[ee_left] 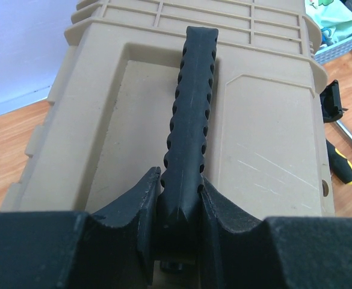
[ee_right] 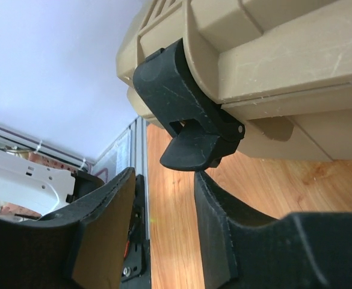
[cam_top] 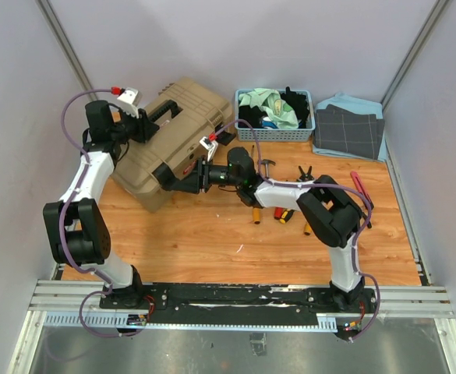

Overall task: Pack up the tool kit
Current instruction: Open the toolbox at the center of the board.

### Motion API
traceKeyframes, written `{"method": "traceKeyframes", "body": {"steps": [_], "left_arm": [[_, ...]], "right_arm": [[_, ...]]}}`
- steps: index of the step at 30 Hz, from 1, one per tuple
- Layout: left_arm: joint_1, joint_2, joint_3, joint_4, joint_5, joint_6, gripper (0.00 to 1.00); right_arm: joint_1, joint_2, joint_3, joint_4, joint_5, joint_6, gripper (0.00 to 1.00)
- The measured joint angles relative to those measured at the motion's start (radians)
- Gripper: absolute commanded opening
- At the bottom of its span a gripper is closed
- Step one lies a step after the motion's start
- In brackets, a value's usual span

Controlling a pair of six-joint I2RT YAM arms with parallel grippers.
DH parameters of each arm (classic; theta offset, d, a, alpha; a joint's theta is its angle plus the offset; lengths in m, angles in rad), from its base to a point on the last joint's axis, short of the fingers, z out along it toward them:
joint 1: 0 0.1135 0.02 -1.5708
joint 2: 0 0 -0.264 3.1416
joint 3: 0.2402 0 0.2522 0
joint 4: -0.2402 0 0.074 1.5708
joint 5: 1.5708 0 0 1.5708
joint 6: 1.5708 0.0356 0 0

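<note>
Wooden desk carries a stiff, bulky toolbox, likely heavy; my left jaws clamp its ribbed handle, right jaws stand part open, empty, by the latch.

One toolbox, one blue basket, two robot arms.
</note>
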Motion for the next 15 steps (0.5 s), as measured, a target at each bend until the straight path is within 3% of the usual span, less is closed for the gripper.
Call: {"method": "traceKeyframes", "body": {"steps": [9,15], "left_arm": [[-0.001,-0.016,-0.022,0.014,-0.001,-0.022,0.00],[-0.001,-0.018,-0.026,0.017,0.000,-0.041,0.00]], "right_arm": [[0.019,-0.182,0.109,-0.563,0.073,-0.282,0.55],[0.021,-0.257,0.250,-0.811,0.179,-0.411,0.61]]}}
